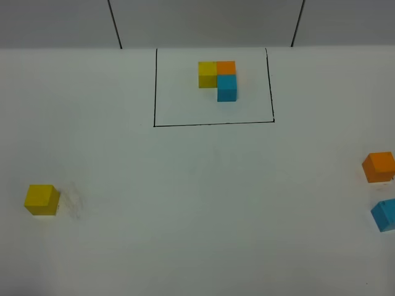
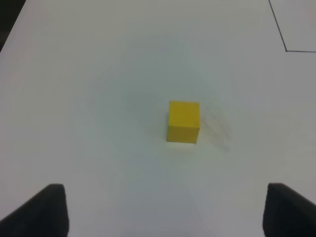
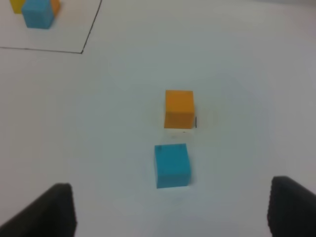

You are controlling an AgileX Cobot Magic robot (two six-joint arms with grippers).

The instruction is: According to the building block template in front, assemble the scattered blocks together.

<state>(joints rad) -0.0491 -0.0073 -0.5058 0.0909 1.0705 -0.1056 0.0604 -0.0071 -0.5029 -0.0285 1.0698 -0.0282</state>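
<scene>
At the left of the white table (image 1: 185, 203), the small matte yellow cube (image 1: 42, 200) sits before the left gripper (image 2: 167, 210), whose jaws stand wide apart and empty. Far middle, the L-shaped template of 3 touching cubes (image 1: 217, 79) lies inside a black rectangle outline (image 1: 213, 124). At the right edge, the small matte orange cube (image 1: 378, 166) and small matte light-blue cube (image 1: 384, 214) sit near each other before the right gripper (image 3: 172, 210), its jaws likewise spread and empty.

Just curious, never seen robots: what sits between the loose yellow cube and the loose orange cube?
Nothing: the exterior high view shows only bare table between the yellow cube and orange cube.
</scene>
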